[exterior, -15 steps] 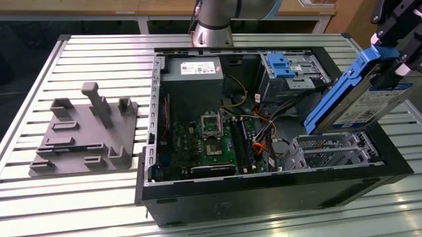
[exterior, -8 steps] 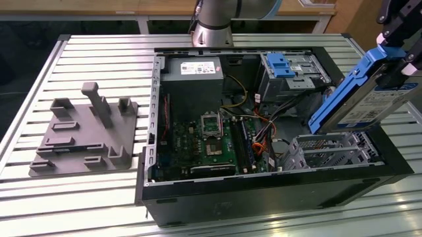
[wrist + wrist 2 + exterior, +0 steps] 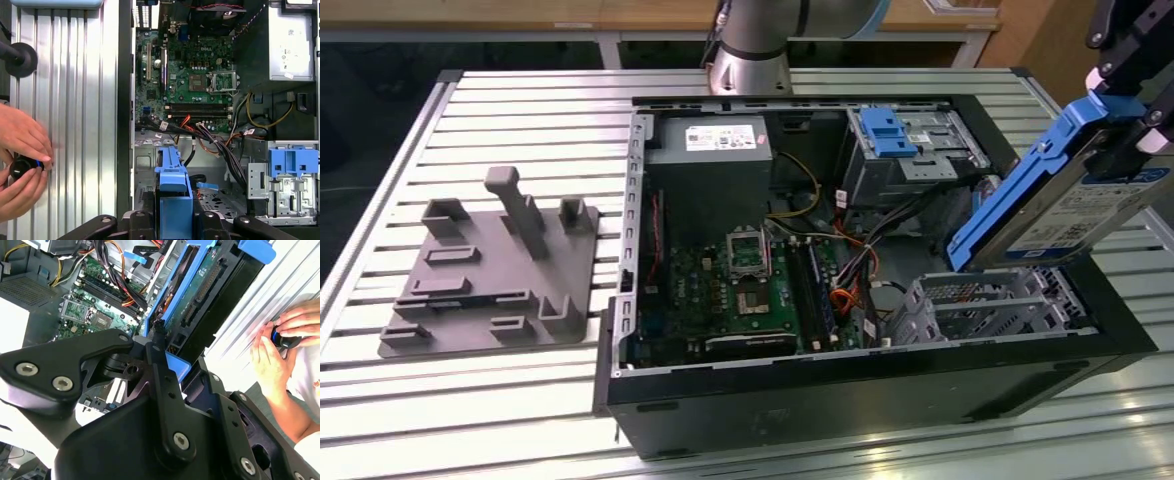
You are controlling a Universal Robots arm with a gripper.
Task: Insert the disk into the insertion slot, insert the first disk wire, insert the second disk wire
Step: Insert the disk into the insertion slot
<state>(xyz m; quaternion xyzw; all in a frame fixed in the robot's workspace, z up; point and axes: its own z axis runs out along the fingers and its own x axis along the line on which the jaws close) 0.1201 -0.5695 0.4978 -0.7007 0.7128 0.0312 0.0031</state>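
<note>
**Disk held tilted above its cage**

At the exterior view's left, a grey fixture plate [image 3: 487,270] lies on the slatted table [image 3: 520,110]. In the middle stands the open computer case [image 3: 854,385], its motherboard [image 3: 747,290] exposed. At the right, the gripper [image 3: 1134,100] pinches the upper end of the disk [image 3: 1067,200], which hangs tilted over the insertion slot [image 3: 994,305], not yet in. The disk is probably stiff, fairly heavy and sensitive to knocks. Its blue carrier's side rails look like the surest hold.

Smooth blue plastic carrier [image 3: 1018,192] on silver-grey metal disk [image 3: 1071,208]; perforated bare metal insertion slot [image 3: 987,305]; ribbed shiny metal table [image 3: 507,120]
</note>
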